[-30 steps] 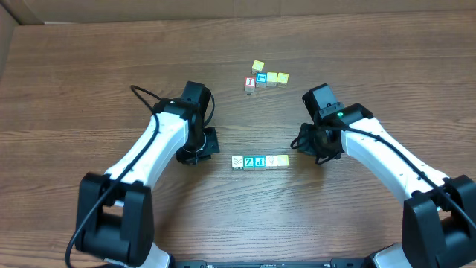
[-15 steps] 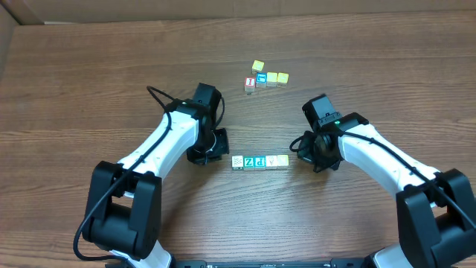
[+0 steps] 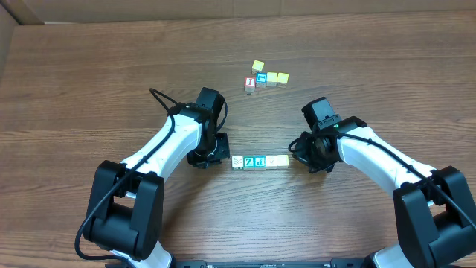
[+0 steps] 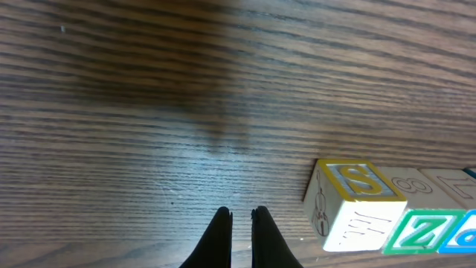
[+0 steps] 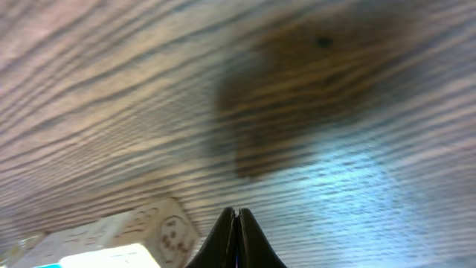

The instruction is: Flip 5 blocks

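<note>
Five blocks lie in a row on the wooden table: a whitish one (image 3: 237, 161), a green-faced "Z" (image 3: 248, 161), a blue-faced one (image 3: 259, 161), another whitish one (image 3: 271, 161) and a cream one (image 3: 282, 160). My left gripper (image 3: 221, 154) is shut and empty, low over the table just left of the row. In the left wrist view its tips (image 4: 239, 214) sit left of the end block (image 4: 349, 205), apart from it. My right gripper (image 3: 295, 154) is shut and empty just right of the row; its tips (image 5: 236, 214) are beside the cream block (image 5: 160, 231).
Farther back stands a separate cluster: yellow cubes (image 3: 257, 66) (image 3: 277, 77), a blue-letter cube (image 3: 261, 77) and a red-letter cube (image 3: 250, 83). A cardboard wall (image 3: 15, 11) runs along the table's far edge.
My left arm has swung right, bringing its gripper up to the row's left end. My right gripper has edged left toward the row's right end. The blocks have not moved.
</note>
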`<act>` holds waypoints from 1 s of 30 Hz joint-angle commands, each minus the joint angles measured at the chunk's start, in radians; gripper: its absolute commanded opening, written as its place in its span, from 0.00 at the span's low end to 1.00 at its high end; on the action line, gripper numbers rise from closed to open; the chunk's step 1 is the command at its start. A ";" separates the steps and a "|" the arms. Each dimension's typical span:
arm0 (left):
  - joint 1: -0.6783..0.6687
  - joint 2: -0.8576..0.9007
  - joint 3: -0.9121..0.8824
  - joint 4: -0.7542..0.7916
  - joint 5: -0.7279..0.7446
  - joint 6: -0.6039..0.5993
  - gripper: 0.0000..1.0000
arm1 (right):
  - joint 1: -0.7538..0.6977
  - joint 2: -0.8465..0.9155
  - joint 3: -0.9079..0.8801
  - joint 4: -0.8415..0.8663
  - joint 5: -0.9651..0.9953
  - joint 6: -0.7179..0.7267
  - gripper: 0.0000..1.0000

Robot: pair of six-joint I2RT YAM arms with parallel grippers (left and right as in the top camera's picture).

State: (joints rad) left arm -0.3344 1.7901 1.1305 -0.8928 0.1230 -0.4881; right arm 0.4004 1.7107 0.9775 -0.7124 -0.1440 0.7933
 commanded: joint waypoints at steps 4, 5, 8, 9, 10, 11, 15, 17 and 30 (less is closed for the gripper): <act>-0.008 0.019 -0.012 0.008 -0.028 -0.022 0.04 | 0.005 0.003 -0.003 0.023 -0.026 0.011 0.04; -0.008 0.021 -0.012 0.012 -0.029 -0.021 0.04 | 0.005 0.003 -0.003 0.024 -0.026 0.011 0.04; -0.008 0.021 -0.012 0.029 -0.028 -0.022 0.04 | 0.005 0.003 -0.003 0.024 -0.022 0.010 0.04; -0.008 0.021 -0.012 0.031 -0.025 -0.022 0.04 | 0.005 0.003 -0.004 0.025 -0.022 -0.005 0.04; -0.008 0.021 -0.012 0.031 -0.021 -0.022 0.04 | 0.007 0.003 -0.005 0.028 -0.022 -0.023 0.04; -0.008 0.021 -0.012 0.030 -0.021 -0.022 0.04 | 0.010 0.003 -0.005 0.029 -0.021 -0.047 0.04; -0.008 0.021 -0.013 0.030 -0.019 -0.022 0.04 | 0.021 0.003 -0.006 0.024 0.005 -0.064 0.04; -0.008 0.021 -0.016 0.035 -0.019 -0.022 0.04 | 0.021 0.003 -0.009 0.028 0.012 -0.064 0.04; -0.014 0.022 -0.054 0.072 0.009 -0.021 0.04 | 0.021 0.003 -0.010 0.041 -0.001 -0.064 0.04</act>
State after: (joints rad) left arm -0.3347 1.7905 1.0988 -0.8345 0.1181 -0.4984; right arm 0.4152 1.7107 0.9749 -0.6735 -0.1490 0.7357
